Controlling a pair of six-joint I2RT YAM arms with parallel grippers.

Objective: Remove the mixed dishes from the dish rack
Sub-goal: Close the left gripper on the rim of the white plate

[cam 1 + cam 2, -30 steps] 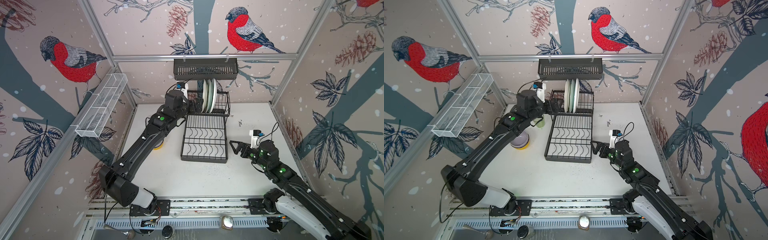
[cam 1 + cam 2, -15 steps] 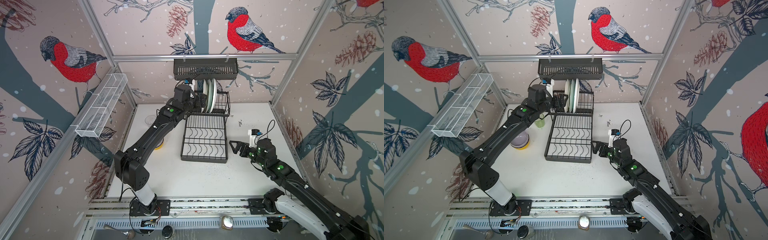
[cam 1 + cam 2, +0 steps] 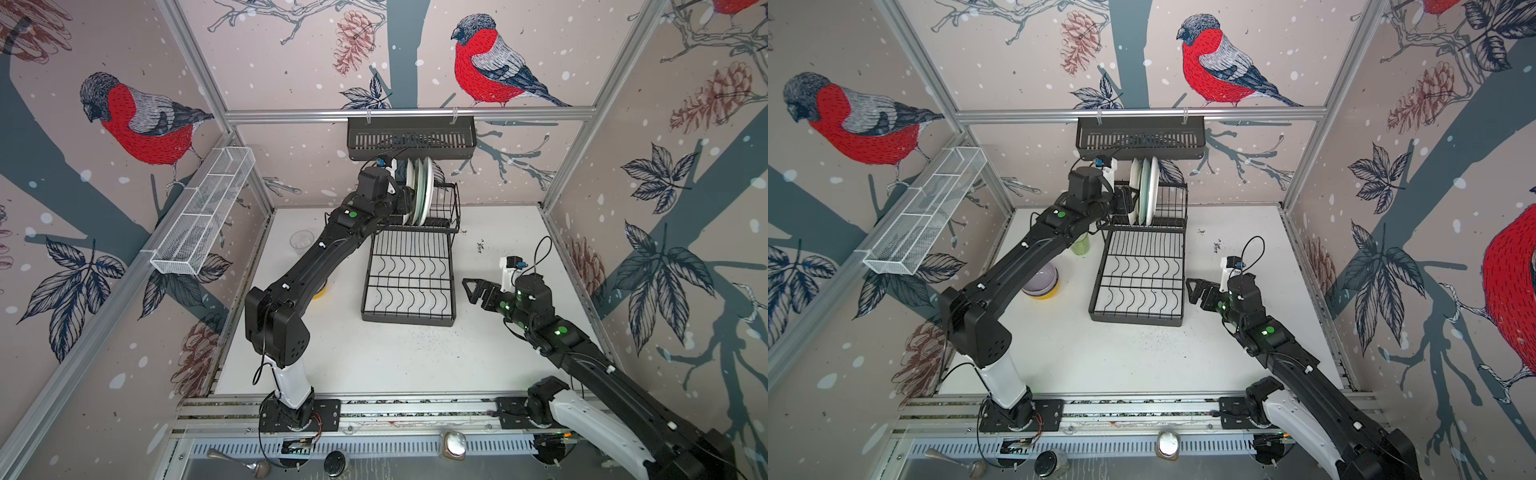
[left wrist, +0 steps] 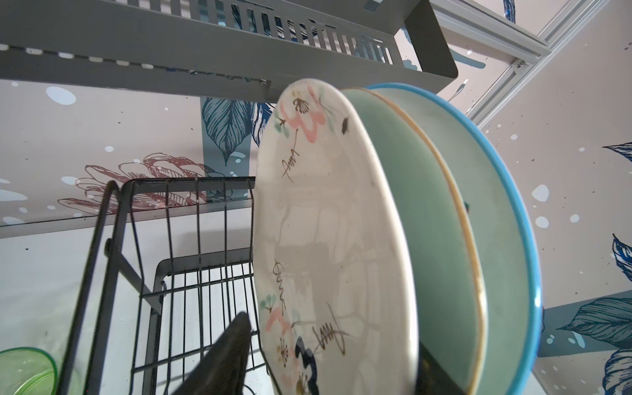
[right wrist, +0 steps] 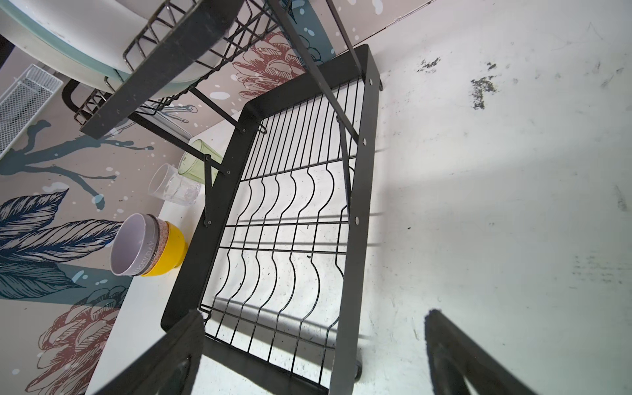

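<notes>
The black two-tier dish rack [image 3: 409, 286] [image 3: 1140, 286] stands mid-table, its lower tier bare. Three plates stand upright on its upper tier: a cream floral plate [image 4: 325, 222] [image 3: 409, 191], a mint plate [image 4: 420, 212] and a blue-rimmed plate [image 4: 513, 239]. My left gripper [image 4: 335, 338] [image 3: 397, 199] is open and straddles the cream plate's edge, one finger [image 4: 232, 352] on its floral face and the other behind it. My right gripper [image 5: 314, 314] [image 3: 473, 289] hangs open and empty beside the rack's front right corner.
Left of the rack on the table [image 3: 395, 357] stand nested lilac, pink and yellow bowls [image 5: 147, 246] [image 3: 1040, 280], a green glass [image 3: 1080, 245] and a clear glass [image 3: 301, 240]. A black slotted basket [image 3: 411, 139] hangs just above the plates. A white mesh basket [image 3: 203, 216] lines the left wall.
My left arm has swung right from beside the rack to the upright plates, and its jaws have narrowed around the cream floral plate. The right arm has barely moved.
</notes>
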